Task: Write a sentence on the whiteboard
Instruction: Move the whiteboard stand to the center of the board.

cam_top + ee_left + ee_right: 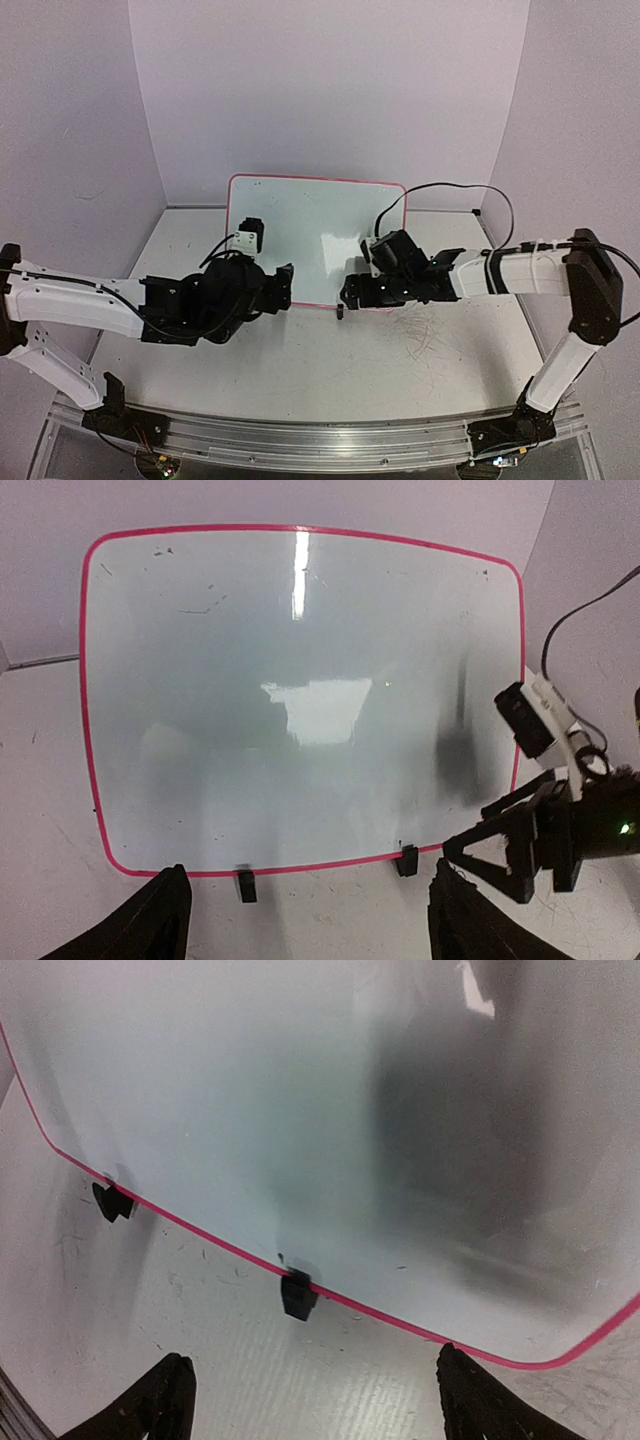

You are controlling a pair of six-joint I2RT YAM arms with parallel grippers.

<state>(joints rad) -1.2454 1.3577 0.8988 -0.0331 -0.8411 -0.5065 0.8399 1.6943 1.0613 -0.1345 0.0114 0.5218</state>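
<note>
Dark fingers of the left gripper stand spread wide, pinching nothing, over the scuffed table. To its right, the right gripper hangs spread the same way and holds nothing, with grey scribbles on the table near its wrist. Just ahead of both grippers the whiteboard leans back, resting on two black clip feet at its near edge. Its pink-framed face is glossy, showing glare and a few small dark specks.

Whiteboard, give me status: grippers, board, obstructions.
Left gripper open, empty. Right gripper open, empty. Whiteboard blank, nothing written. Nothing between grippers and board; no marker in view.
</note>
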